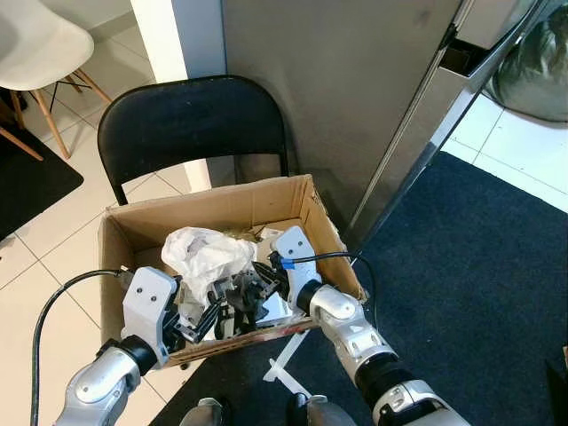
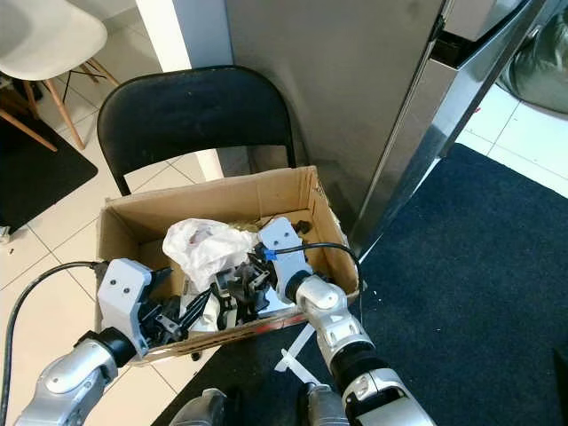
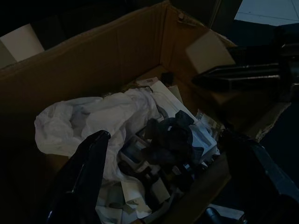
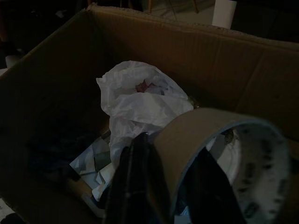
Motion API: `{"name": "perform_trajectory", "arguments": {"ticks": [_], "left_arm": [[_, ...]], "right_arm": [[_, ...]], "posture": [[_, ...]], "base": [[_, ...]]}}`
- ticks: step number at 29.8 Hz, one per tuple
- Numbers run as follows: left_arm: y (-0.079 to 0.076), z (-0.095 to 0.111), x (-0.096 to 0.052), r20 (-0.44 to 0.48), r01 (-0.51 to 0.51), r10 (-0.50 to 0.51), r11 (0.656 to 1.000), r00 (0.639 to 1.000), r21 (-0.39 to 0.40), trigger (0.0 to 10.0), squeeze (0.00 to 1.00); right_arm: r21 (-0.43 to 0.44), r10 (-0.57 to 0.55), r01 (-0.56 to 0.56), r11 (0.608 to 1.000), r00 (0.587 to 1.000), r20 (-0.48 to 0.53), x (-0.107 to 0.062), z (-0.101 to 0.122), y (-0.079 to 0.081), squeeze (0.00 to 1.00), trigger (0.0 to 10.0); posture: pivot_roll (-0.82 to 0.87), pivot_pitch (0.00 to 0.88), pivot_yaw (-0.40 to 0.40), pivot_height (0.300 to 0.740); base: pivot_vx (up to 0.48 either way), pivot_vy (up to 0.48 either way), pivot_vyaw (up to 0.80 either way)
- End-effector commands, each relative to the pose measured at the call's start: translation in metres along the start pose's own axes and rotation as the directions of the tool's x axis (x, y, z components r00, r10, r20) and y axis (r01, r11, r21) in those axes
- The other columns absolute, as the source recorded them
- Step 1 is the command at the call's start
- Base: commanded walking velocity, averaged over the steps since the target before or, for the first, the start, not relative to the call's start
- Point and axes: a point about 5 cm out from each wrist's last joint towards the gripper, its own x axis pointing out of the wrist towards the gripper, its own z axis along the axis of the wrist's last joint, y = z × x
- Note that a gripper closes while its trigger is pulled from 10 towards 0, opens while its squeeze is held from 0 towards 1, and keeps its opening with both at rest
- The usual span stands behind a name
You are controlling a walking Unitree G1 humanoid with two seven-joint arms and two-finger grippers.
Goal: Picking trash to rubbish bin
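A cardboard box point(image 1: 312, 213) of trash point(image 1: 206, 253) sits before a chair point(image 1: 191, 124), beside the fridge point(image 1: 355, 80).

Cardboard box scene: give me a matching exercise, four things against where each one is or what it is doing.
Things:
1. white plastic bag
2. tape roll
3. black chair
4. left gripper

Places or states:
A. behind the cardboard box
B. held on the right gripper, over the box
C. open, at the box's near edge
D. lying crumpled on the trash inside the box

Pairs: 1-D, 2-B, 3-A, 4-C
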Motion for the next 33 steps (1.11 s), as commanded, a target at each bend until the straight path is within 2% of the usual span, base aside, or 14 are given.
{"name": "perform_trajectory", "arguments": {"ticks": [1, 2, 4, 5, 6, 7, 10, 11, 12, 16, 21, 24, 28, 33], "left_arm": [[0.001, -0.006, -0.005, -0.032, 0.000, 0.000, 1.000, 0.999, 0.005, 10.0, 0.00], [0.001, -0.006, -0.004, -0.032, 0.000, 0.001, 1.000, 0.999, 0.007, 10.0, 0.00], [0.002, -0.007, -0.004, -0.033, -0.001, 0.001, 1.000, 0.999, 0.009, 10.0, 0.00], [0.003, -0.006, -0.004, -0.031, -0.010, 0.011, 1.000, 0.999, 0.013, 10.0, 0.00], [0.004, -0.007, -0.004, -0.030, -0.021, 0.021, 1.000, 0.999, 0.019, 10.0, 0.00], [0.012, -0.006, -0.004, -0.017, -0.090, 0.091, 0.994, 0.996, 0.057, 10.0, 0.00], [0.018, -0.006, -0.005, -0.012, -0.128, 0.129, 0.989, 0.992, 0.069, 10.0, 0.00], [0.028, -0.005, -0.007, 0.001, -0.192, 0.192, 0.980, 0.981, 0.050, 10.0, 0.00], [0.033, -0.003, -0.007, 0.014, -0.229, 0.229, 0.973, 0.973, 0.032, 10.0, 0.00], [0.036, -0.002, -0.007, 0.018, -0.263, 0.263, 0.965, 0.965, 0.004, 10.0, 0.00], [0.040, -0.002, -0.008, 0.008, -0.360, 0.361, 0.931, 0.933, -0.056, 10.0, 0.00], [0.038, -0.006, -0.008, -0.044, -0.426, 0.424, 0.904, 0.905, -0.048, 10.0, 0.00], [0.031, -0.004, -0.005, -0.035, -0.447, 0.446, 0.893, 0.894, -0.054, 10.0, 0.00], [0.022, 0.002, 0.003, 0.004, -0.464, 0.465, 0.883, 0.885, -0.069, 10.0, 0.00]], "right_arm": [[0.023, -0.009, 0.009, 1.000, 1.000, -0.015, -0.001, -0.006, 0.002, 1.00, 10.0], [0.023, -0.024, 0.024, 0.999, 1.000, -0.007, -0.001, -0.004, 0.001, 0.11, 10.0], [0.025, -0.038, 0.038, 0.999, 0.999, 0.003, -0.001, -0.003, -0.001, 0.11, 10.0], [0.024, -0.044, 0.044, 0.999, 0.999, 0.014, -0.002, -0.002, -0.002, 0.00, 10.0], [0.025, -0.053, 0.052, 0.998, 0.998, 0.022, -0.003, -0.002, -0.003, 0.00, 10.0], [0.080, -0.130, 0.125, 0.989, 0.990, 0.061, -0.011, 0.001, -0.014, 0.00, 10.0], [0.119, -0.179, 0.169, 0.978, 0.981, 0.079, -0.017, 0.001, -0.021, 0.00, 10.0], [0.168, -0.232, 0.213, 0.962, 0.968, 0.098, -0.031, -0.002, -0.030, 0.00, 10.0], [0.170, -0.233, 0.213, 0.962, 0.967, 0.106, -0.040, -0.005, -0.031, 0.00, 10.0], [0.161, -0.228, 0.209, 0.965, 0.967, 0.114, -0.046, -0.007, -0.029, 0.00, 10.0], [0.197, -0.295, 0.264, 0.944, 0.944, 0.149, -0.055, -0.005, -0.034, 0.00, 10.0], [0.212, -0.364, 0.324, 0.922, 0.912, 0.188, -0.069, -0.001, -0.041, 0.00, 10.0], [0.227, -0.411, 0.366, 0.903, 0.890, 0.199, -0.083, -0.001, -0.045, 0.00, 10.0], [0.235, -0.433, 0.403, 0.884, 0.896, 0.093, -0.095, -0.021, -0.046, 0.00, 10.0]], "posture": [[0.06, 0.249, -0.003, 0.740], [0.06, 0.246, -0.004, 0.740], [0.06, 0.245, -0.004, 0.740], [0.06, 0.237, -0.010, 0.740], [0.06, 0.221, -0.020, 0.740], [0.06, 0.203, -0.026, 0.740], [0.06, 0.195, -0.028, 0.740], [0.05, 0.171, -0.035, 0.740], [0.05, 0.167, -0.035, 0.740], [0.05, 0.161, -0.038, 0.740], [0.04, 0.145, -0.037, 0.740], [0.05, 0.132, -0.036, 0.740], [0.04, 0.121, -0.038, 0.740], [0.05, 0.122, -0.053, 0.740]], "base": [[0.000, 0.000, 0.00], [0.000, 0.000, 0.00], [0.000, 0.000, 0.00], [0.000, 0.000, 0.00], [0.000, 0.000, 0.00], [0.000, 0.000, 0.00], [0.000, 0.000, 0.00], [0.000, 0.000, 0.00], [0.000, 0.000, 0.00], [0.000, 0.000, 0.00], [0.000, 0.000, 0.00], [0.000, 0.000, 0.00], [0.000, 0.000, 0.00], [0.000, 0.000, 0.00]]}}
